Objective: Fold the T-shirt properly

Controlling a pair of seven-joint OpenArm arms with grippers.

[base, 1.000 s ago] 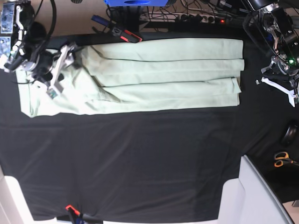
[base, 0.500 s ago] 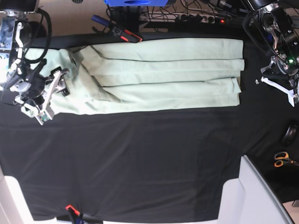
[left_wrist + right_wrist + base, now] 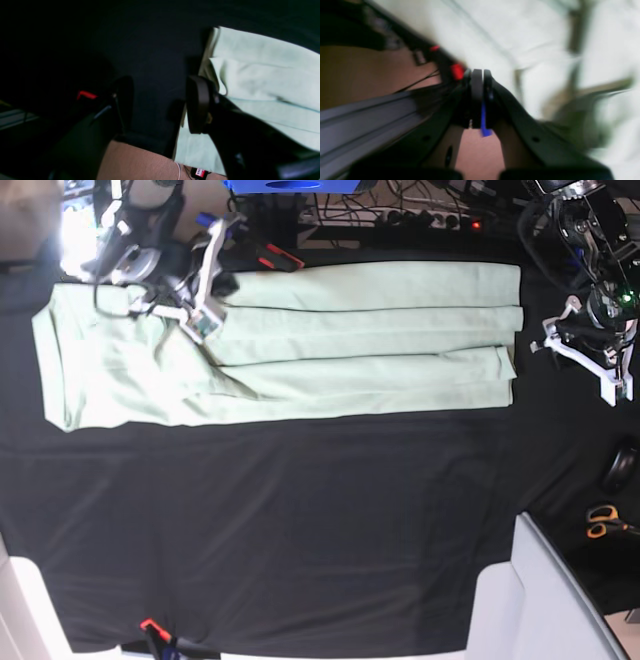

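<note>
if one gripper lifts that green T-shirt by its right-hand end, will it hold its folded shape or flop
Probably flop: the T-shirt is thin cloth lying in soft lengthwise folds, so a lifted end would likely sag and the layers slide apart. It looks light for its size, so the open left gripper should manage the weight. Pushed, it would likely bunch on the black table cover.

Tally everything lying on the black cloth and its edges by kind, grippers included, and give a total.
T-shirt: 1
Grippers: 2, the left gripper and the right gripper
Scissors: 1
Black cloth: 1
Red-and-blue clamp-like tools: 2
Total: at least 7
</note>
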